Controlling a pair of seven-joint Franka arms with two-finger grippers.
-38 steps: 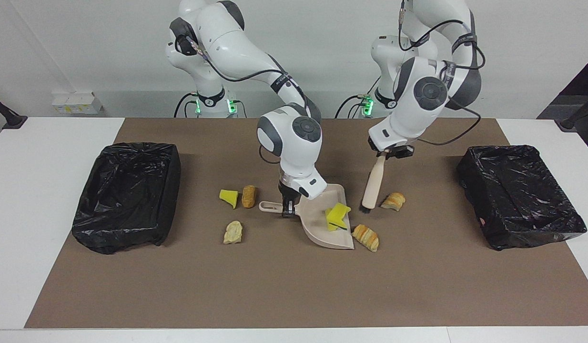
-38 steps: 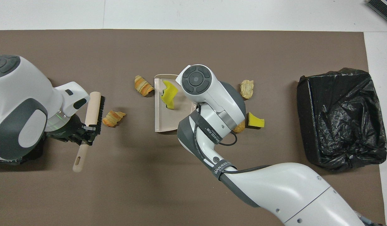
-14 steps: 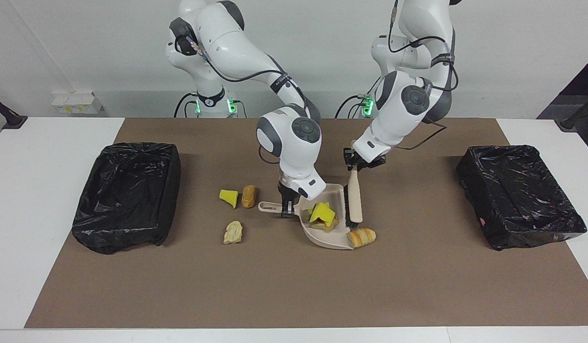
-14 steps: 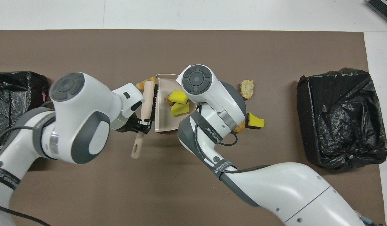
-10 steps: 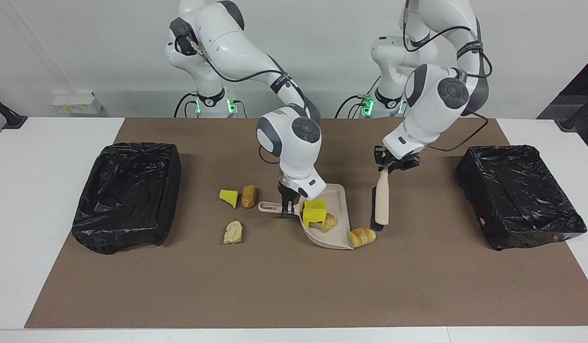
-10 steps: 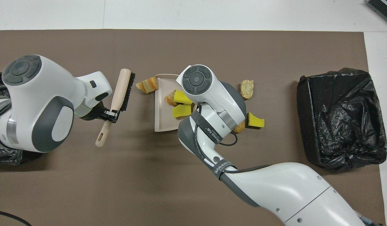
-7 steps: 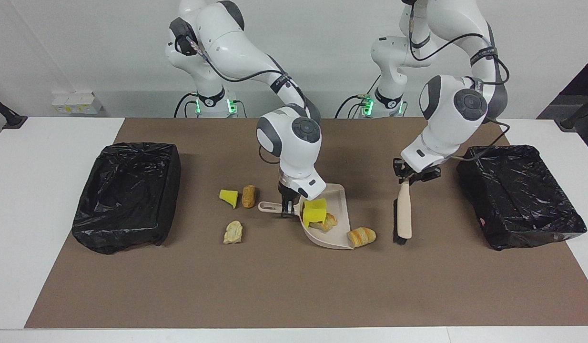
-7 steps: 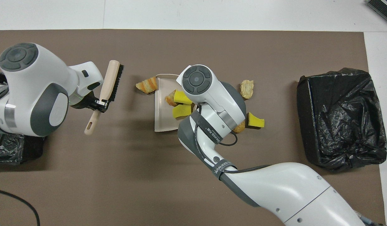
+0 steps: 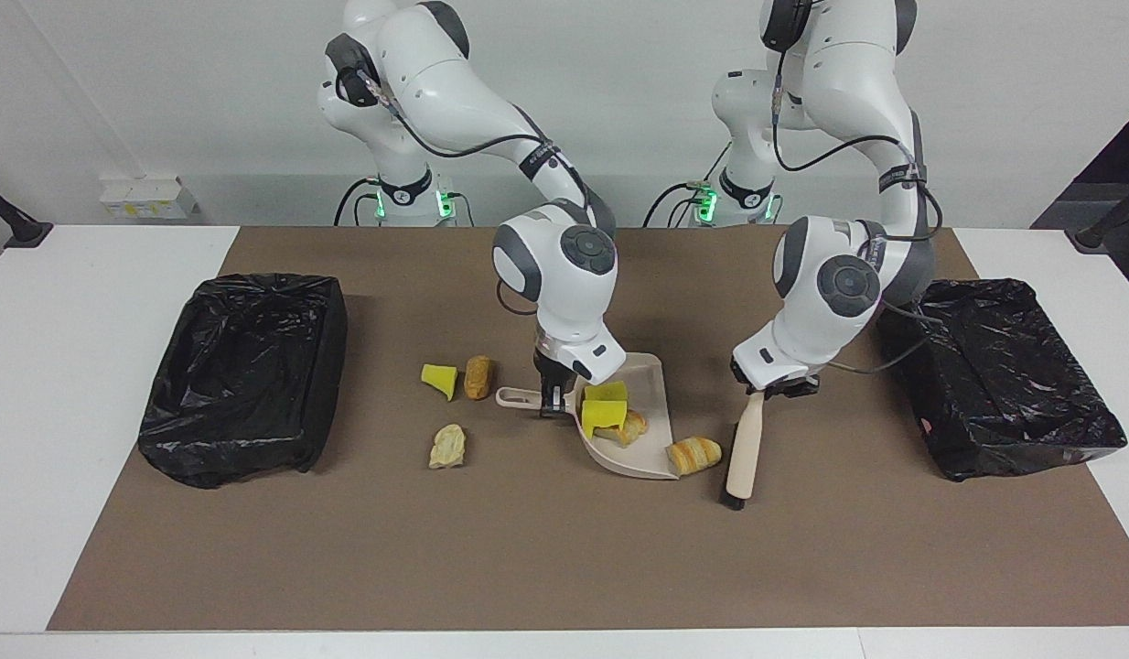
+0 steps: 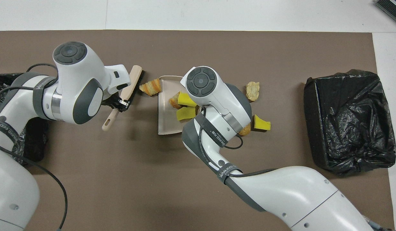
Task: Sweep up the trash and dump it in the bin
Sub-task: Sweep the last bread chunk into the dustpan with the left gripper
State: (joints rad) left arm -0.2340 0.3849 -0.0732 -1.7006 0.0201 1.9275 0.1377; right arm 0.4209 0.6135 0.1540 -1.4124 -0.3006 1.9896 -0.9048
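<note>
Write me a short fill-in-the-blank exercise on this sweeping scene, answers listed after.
1. The left gripper is shut on the ___.
2. The right gripper holds the ___ by its handle.
3. The striped croissant piece lies between the dustpan's open edge and the ___.
4. Both bins are lined with ___ plastic.

Answers: brush; dustpan; brush; black
</note>
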